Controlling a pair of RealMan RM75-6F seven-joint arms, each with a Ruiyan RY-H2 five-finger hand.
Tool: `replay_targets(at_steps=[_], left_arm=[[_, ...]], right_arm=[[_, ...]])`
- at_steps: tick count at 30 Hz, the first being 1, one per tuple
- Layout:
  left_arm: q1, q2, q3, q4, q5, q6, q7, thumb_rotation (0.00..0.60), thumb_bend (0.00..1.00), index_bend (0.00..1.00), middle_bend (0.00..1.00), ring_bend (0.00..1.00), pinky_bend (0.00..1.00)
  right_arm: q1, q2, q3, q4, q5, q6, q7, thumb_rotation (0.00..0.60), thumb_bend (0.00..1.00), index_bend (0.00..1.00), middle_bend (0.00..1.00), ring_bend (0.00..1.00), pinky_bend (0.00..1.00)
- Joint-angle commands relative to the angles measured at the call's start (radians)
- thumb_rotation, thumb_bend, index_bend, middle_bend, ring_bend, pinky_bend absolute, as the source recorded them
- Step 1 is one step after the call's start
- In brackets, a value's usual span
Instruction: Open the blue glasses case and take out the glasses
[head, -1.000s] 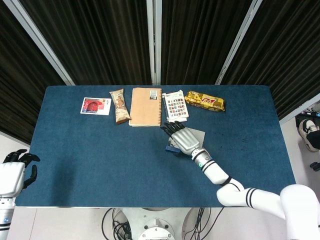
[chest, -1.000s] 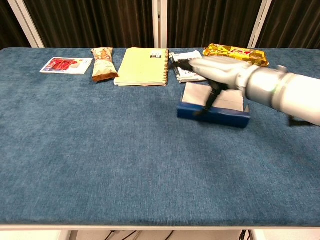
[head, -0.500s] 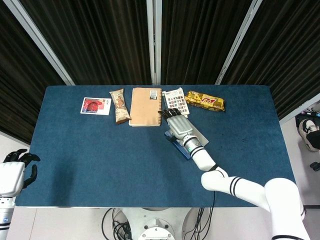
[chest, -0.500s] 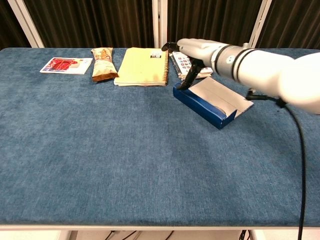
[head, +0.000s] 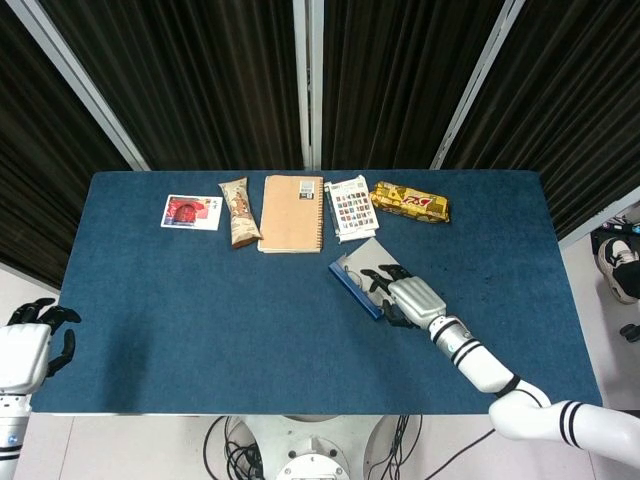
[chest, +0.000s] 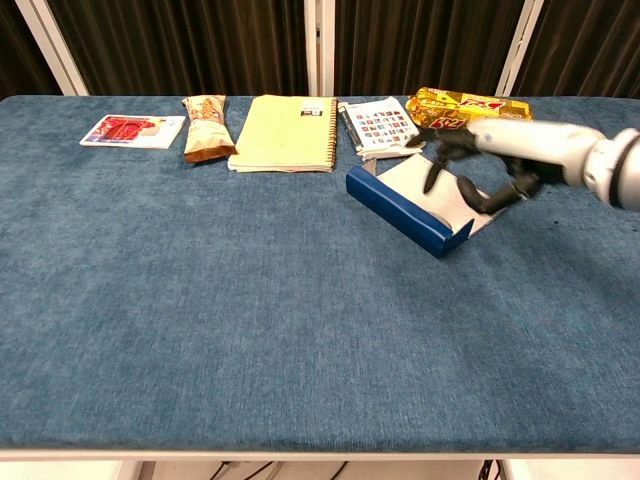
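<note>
right hand (head: 408, 296) shifted right off blue glasses case (head: 356, 286), fingers half closed, empty; blue table (head: 200, 300), dark curtains (head: 200, 80).

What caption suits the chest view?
Right hand reaching over the blue glasses case on a table.

The near half of the table (chest: 250, 340) is bare cloth, so a hand can pass there freely. Along the far edge lie 5 flat obstacles in a row: a red card (head: 191, 212), a snack bar (head: 238, 211), a notebook (head: 291, 213), a stamp booklet (head: 351, 210) and a yellow packet (head: 409, 202). The blue glasses case (head: 358, 279) lies just in front of the booklet, with the right hand (head: 408, 296) over its near end.
</note>
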Motion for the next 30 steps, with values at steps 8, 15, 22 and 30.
replay_targets(at_steps=[8,15,22,30], left_arm=[[0.0,0.001,0.0,0.0,0.0,0.0,-0.002,0.6,0.57,0.44,0.41,0.2,0.25],[0.0,0.001,0.0,0.0,0.001,0.0,-0.003,0.6,0.57,0.44,0.41,0.2,0.25],[0.0,0.002,0.001,0.001,0.002,-0.001,-0.008,0.6,0.57,0.44,0.41,0.2,0.25],[0.0,0.002,0.001,0.003,0.003,-0.001,-0.014,0.6,0.57,0.44,0.41,0.2,0.25]], right_arm=[[-0.019,0.002,-0.058,0.026,-0.084,0.018,0.083,0.6,0.75,0.0,0.28,0.0,0.0],[-0.004,-0.025,-0.065,0.018,-0.121,0.023,0.107,0.6,0.75,0.0,0.27,0.0,0.0],[0.055,-0.102,-0.043,0.033,-0.136,-0.008,0.088,0.6,0.74,0.0,0.24,0.0,0.0],[0.172,-0.255,0.054,0.119,-0.038,-0.074,-0.017,0.6,0.74,0.0,0.21,0.0,0.0]])
